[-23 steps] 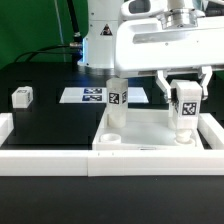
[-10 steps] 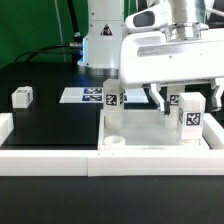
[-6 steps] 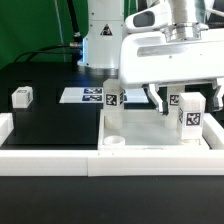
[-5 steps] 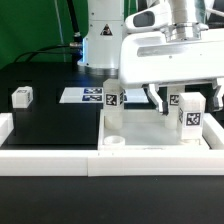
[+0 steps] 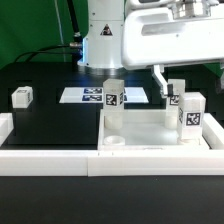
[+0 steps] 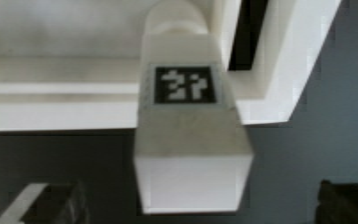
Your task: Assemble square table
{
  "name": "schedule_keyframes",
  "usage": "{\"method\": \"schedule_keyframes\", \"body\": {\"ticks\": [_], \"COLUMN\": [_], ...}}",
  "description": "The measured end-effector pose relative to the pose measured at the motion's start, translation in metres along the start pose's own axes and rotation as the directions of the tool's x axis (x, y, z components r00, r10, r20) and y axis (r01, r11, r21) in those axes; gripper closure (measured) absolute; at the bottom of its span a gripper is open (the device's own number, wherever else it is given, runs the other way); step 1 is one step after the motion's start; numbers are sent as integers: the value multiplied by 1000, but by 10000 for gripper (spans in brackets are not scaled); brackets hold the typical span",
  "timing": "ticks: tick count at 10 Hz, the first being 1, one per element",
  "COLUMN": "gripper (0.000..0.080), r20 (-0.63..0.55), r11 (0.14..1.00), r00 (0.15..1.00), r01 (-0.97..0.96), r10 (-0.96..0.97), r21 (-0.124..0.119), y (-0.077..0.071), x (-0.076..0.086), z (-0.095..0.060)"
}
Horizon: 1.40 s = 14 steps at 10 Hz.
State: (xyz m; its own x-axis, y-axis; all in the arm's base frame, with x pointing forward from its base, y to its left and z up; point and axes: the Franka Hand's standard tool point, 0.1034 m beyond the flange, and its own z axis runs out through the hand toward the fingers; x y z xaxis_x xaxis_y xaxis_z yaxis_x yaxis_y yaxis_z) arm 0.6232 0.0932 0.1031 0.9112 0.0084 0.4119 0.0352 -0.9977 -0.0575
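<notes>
The white square tabletop slab [image 5: 140, 130] lies flat at the exterior view's right, with an open round socket [image 5: 113, 142] at its near left corner. Three tagged white legs stand upright on it: far left [image 5: 113, 97], far right [image 5: 176, 92] and near right [image 5: 190, 114]. A fourth leg [image 5: 21, 97] lies loose on the black table at the exterior view's left. My gripper [image 5: 188, 78] hangs open above the near right leg, clear of it. In the wrist view that leg [image 6: 194, 130] stands between my spread fingers [image 6: 30, 203], untouched, with the slab [image 6: 60, 95] behind it; the gripper [image 6: 194, 207] holds nothing.
The marker board [image 5: 88, 96] lies flat behind the slab, directly behind the far left leg. A long low white border wall [image 5: 50, 160] runs along the front and up both sides. The robot's base [image 5: 100, 45] stands at the back.
My gripper has risen straight up from around the near right leg, which stays upright on the slab. Earlier still, it carried that leg down onto the slab.
</notes>
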Motion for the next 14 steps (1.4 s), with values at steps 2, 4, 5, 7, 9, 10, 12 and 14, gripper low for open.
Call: {"method": "schedule_keyframes", "body": {"ticks": [2, 4, 5, 7, 9, 10, 12, 14], "gripper": [150, 150, 150, 150, 150, 150, 150, 169], "r20": [170, 269, 323, 405, 413, 411, 404, 403], "r11": [1000, 999, 998, 997, 998, 999, 999, 999], "r00": [985, 963, 946, 914, 910, 911, 915, 915], "r01": [-8, -26, -34, -44, -47, -40, -28, -39], "r10": [4, 16, 18, 17, 26, 23, 12, 24], "r21": [22, 35, 44, 56, 39, 32, 35, 30], "y": [5, 8, 5, 4, 5, 5, 6, 6], "x": [-3, -11, -12, -13, -11, -5, -2, -3], "z": [4, 5, 4, 3, 6, 11, 18, 20]}}
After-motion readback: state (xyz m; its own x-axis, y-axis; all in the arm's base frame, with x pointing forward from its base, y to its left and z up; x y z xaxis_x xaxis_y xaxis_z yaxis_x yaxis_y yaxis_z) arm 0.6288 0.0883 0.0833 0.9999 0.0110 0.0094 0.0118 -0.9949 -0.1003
